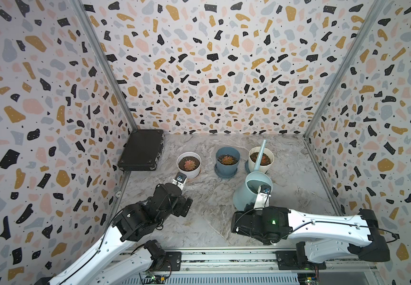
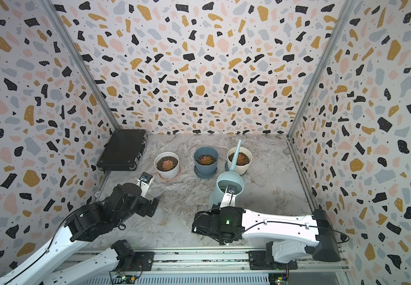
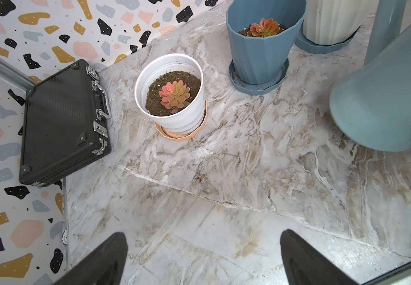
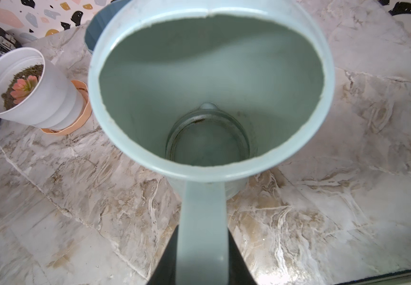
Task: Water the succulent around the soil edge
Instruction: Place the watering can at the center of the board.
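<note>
Three potted succulents stand in a row on the marble surface [image 1: 199, 222], beyond both pincers: a white pot [image 1: 189, 164] on a peach saucer, a blue pot [image 1: 227, 161] on a blue saucer, and a cream ribbed pot [image 1: 261, 160] on a blue saucer.

Right pincer [image 4: 202, 261]: clenched on the handle [image 4: 202, 222] of the pale blue watering can [image 1: 256, 190]. The right wrist view shows the handle running between the two dark fingers [image 4: 167, 259]. The can body sits directly ahead of this pincer, its open mouth facing up. In both top views the spout [image 1: 260, 154] extends away from the pincer and crosses over the rim of the cream ribbed pot, with the succulent [image 1: 263, 160] in that pot partly hidden behind it. Whether water is leaving the spout cannot be told. The can interior [image 4: 209, 145] shows a dark ring at its base.

Left pincer [image 3: 203, 259]: released, jaws wide apart and grasping nothing. It hovers above bare surface. The white pot, with its pink-green succulent [image 3: 174, 97] centred in dark soil [image 3: 155, 98], lies ahead of this pincer, well apart from it. The blue pot lies further ahead, toward the right pincer's side. A black case [image 3: 61, 123] lies closed ahead of the left pincer on its outer side, against the patterned wall [image 1: 51, 98].
</note>
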`<state>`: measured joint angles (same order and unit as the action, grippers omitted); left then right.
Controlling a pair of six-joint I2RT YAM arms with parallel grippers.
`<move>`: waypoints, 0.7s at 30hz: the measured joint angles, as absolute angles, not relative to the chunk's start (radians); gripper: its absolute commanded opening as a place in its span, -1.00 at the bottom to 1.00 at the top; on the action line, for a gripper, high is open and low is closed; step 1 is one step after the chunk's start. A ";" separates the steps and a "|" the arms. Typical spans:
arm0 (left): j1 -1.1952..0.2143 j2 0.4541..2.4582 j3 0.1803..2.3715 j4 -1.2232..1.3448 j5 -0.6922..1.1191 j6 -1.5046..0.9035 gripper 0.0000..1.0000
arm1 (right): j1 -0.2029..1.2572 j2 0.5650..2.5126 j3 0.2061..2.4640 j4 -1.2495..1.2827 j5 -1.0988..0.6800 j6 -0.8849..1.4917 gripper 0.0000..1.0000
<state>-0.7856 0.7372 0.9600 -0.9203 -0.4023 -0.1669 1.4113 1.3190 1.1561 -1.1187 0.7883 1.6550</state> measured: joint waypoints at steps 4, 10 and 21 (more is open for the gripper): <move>-0.786 0.736 0.960 -0.920 -0.403 -0.167 0.99 | 1.362 1.361 1.153 -1.035 0.743 1.597 -1.00; -0.786 0.736 0.960 -0.920 -0.406 -0.167 0.99 | 1.297 1.415 1.161 -0.937 0.739 1.516 -1.00; -0.786 0.735 0.949 -0.922 -0.410 -0.163 0.99 | 1.235 1.502 1.240 -0.872 0.700 1.454 -1.00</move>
<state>-0.7856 0.7349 0.9485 -0.9218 -0.4103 -0.1635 1.2354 1.5017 1.2400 -0.8719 0.7002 1.4536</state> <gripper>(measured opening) 0.994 0.219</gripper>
